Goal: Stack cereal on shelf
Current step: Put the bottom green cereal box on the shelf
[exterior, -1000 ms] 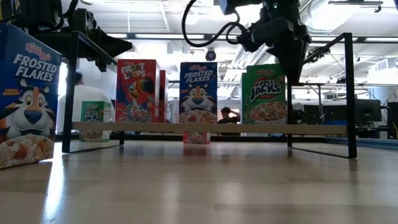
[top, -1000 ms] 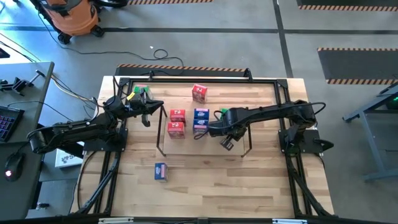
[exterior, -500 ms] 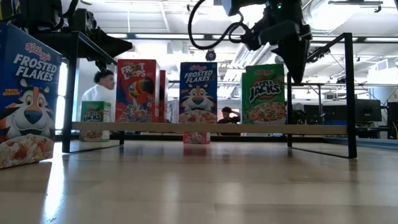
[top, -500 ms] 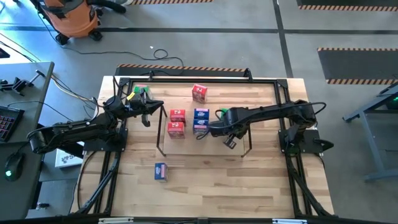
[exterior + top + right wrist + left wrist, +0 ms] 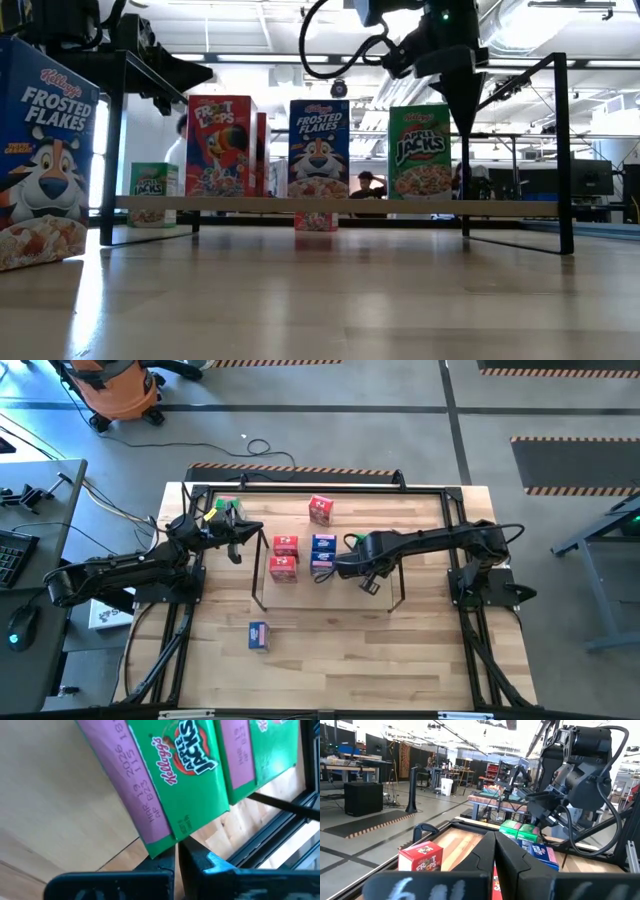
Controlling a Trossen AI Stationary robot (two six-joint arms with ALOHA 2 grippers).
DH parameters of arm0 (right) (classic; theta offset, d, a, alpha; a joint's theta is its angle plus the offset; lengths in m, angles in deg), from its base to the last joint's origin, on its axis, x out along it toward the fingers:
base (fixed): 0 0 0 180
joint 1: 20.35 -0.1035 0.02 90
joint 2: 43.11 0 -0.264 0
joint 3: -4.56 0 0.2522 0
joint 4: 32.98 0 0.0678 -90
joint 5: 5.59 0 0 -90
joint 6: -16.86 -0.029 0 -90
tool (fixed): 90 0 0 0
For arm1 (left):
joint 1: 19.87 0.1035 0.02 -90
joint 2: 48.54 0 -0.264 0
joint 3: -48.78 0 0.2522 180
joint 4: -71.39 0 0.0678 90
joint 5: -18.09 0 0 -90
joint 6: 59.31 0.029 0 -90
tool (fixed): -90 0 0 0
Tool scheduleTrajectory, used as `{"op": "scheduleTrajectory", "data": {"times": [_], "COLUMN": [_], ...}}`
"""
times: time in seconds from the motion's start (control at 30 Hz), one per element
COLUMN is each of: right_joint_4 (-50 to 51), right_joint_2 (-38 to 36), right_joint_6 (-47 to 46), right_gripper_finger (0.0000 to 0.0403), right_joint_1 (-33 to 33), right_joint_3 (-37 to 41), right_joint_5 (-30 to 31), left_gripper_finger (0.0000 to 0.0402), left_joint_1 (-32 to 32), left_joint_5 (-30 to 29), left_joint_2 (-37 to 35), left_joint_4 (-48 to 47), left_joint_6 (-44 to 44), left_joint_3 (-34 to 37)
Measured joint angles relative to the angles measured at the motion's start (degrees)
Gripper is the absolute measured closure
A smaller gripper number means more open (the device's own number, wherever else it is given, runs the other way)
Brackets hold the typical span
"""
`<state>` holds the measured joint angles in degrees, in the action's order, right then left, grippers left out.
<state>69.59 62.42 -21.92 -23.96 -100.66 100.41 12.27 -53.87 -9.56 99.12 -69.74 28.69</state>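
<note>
Table [image 5: 330, 650] carries the shelf [image 5: 262, 603] mid-board, so both arms reach it. Boxes stand upright in a row on its plank, fronts outward: red [image 5: 219, 145], blue [image 5: 318, 147], green [image 5: 419, 151]. A spare blue box [image 5: 258, 635] stands apart near the front edge. Right gripper [image 5: 466, 125] hangs beside the green box, fingers closed, empty. Left gripper [image 5: 236, 552] waits closed at the shelf's left.

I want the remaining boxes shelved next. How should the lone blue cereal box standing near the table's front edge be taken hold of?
The small blue cardboard cereal box stands upright on the wooden table, well apart from the thin black wire shelf. Probably best to come straight down from above and close the fingers across its two long side edges near the middle; nothing crowds it, so either hand has room.
</note>
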Motion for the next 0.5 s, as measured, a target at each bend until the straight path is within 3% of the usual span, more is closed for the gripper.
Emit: {"op": "scheduleTrajectory", "data": {"times": [0.3,0.5], "right_joint_4": [-1.62,-26.70], "right_joint_2": [-2.25,-13.63], "right_joint_6": [12.02,20.39], "right_gripper_finger": [0.0403,0.0403], "right_joint_1": [-2.48,-2.76], "right_joint_3": [-4.52,6.88], "right_joint_5": [1.80,1.98], "left_gripper_finger": [0.0401,0.0401], "left_joint_1": [0.02,0.00], "left_joint_5": [0.00,-0.13], "left_joint_2": [0.00,0.02], "left_joint_4": [-0.03,-0.09], "left_joint_6": [-0.16,-0.50], "left_joint_3": [0.00,0.02]}}
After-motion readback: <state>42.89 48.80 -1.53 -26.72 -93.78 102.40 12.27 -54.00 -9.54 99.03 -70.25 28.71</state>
